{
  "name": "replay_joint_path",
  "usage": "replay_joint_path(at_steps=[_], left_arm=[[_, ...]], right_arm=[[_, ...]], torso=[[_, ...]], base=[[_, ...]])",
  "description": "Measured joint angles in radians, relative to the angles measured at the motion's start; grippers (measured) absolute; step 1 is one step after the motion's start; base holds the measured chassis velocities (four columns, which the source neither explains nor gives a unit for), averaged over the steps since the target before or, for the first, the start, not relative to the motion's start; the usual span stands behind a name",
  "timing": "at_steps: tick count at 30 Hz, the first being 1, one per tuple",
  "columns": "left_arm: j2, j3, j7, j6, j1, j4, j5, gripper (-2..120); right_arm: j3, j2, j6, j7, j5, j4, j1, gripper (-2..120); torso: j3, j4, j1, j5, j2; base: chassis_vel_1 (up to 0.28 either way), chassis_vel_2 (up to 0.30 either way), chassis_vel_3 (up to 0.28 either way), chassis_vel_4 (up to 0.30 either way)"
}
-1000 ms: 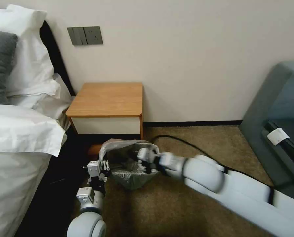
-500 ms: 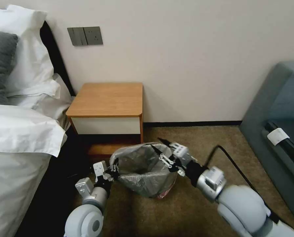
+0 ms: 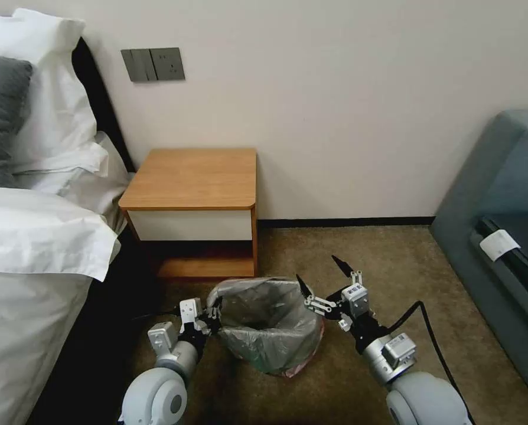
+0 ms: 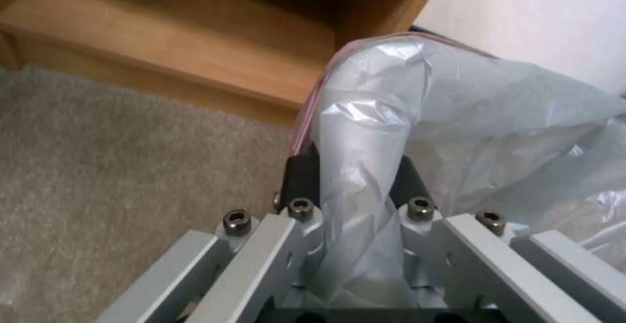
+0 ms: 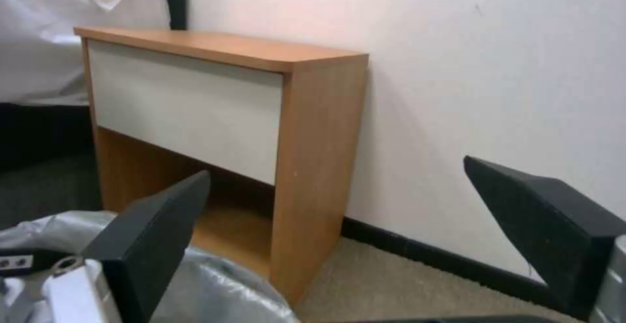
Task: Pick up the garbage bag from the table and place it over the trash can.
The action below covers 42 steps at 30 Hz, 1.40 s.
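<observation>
The garbage bag (image 3: 270, 330), grey crinkly plastic with a pink-red rim band, stands open on the carpet in front of the table (image 3: 193, 177). It is draped over a bin shape, and the trash can itself is hidden under it. My left gripper (image 3: 214, 310) is shut on the bag's left rim. In the left wrist view the film (image 4: 457, 117) is pinched in that gripper (image 4: 355, 181), between its black pads (image 4: 300, 176). My right gripper (image 3: 320, 273) is open just right of the bag's rim, holding nothing. Its wrist view shows the spread fingers (image 5: 156, 225), the bag (image 5: 215, 284) and the table (image 5: 195, 93).
A bed with white linen (image 3: 33, 236) lies at the left. A grey-blue sofa (image 3: 500, 224) stands at the right. A black cable (image 3: 423, 319) trails on the brown carpet (image 3: 335, 378) beside the right arm. The wall (image 3: 335, 118) is close behind the table.
The right gripper has come out of the bag's mouth, drawn back to the right and stands open. The bag and the left gripper holding it have shifted right and nearer to me.
</observation>
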Motion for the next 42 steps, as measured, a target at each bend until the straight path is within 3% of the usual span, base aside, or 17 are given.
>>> replay_joint_path(at_steps=[8,13,18,21,22,26,28,33,40,42], left_arm=[[-0.018,-0.001,-0.002,0.024,0.014,0.012,0.023,9],[-0.025,-0.004,0.014,0.023,0.027,0.004,0.043,31],[-0.022,-0.008,0.014,0.022,0.030,-0.001,0.045,42],[-0.015,-0.012,0.016,0.011,0.040,-0.002,0.083,59],[-0.015,-0.012,0.016,0.011,0.040,-0.002,0.083,59],[-0.013,-0.023,0.071,-0.081,0.058,0.007,0.198,78],[-0.013,-0.025,0.079,-0.093,0.061,0.007,0.209,80],[-0.008,-0.030,0.119,-0.161,0.073,-0.003,0.226,99],[-0.017,-0.015,0.120,-0.208,0.067,0.006,0.158,100],[-0.024,-0.016,0.126,-0.275,0.065,0.014,0.202,99]], right_arm=[[-0.022,0.029,0.010,-0.012,-0.012,-0.009,0.007,100],[-0.042,0.024,0.027,-0.011,-0.023,-0.022,-0.003,100],[-0.048,0.026,0.027,-0.003,-0.014,-0.021,-0.002,100],[-0.071,0.021,0.024,0.040,-0.002,-0.023,-0.003,100],[-0.071,0.021,0.024,0.040,-0.002,-0.023,-0.003,100],[-0.109,0.035,-0.007,0.195,0.001,-0.026,0.003,100],[-0.114,0.037,-0.015,0.218,0.011,-0.026,0.004,100],[-0.102,0.046,-0.028,0.285,-0.035,-0.035,-0.007,100],[-0.105,0.052,-0.027,0.260,-0.039,-0.011,-0.020,100],[-0.103,0.052,-0.028,0.254,-0.044,-0.009,-0.022,100]], torso=[[0.000,0.0001,0.000,-0.0001,0.000],[0.000,0.0000,0.000,0.0000,0.000],[0.000,-0.0001,0.000,0.0000,0.000],[0.000,0.0000,0.000,0.0000,0.000],[0.000,0.0000,0.000,0.0000,0.000],[0.000,0.0000,0.000,0.0000,0.000],[0.000,0.0000,0.000,0.0000,0.000],[0.000,0.0000,0.000,0.0000,0.000],[0.000,-0.0001,0.000,-0.0001,0.000],[0.000,0.0000,0.000,0.0000,0.000]], base=[[0.000,0.000,0.000,0.000],[0.000,0.000,0.000,0.000],[0.000,0.000,0.000,0.000],[0.000,0.000,0.000,0.000],[0.000,0.000,0.000,0.000],[0.000,0.000,0.000,0.000],[0.000,0.000,0.000,0.000],[0.000,0.000,0.000,0.000],[0.000,0.000,0.000,0.000],[0.000,0.000,0.000,0.000]])
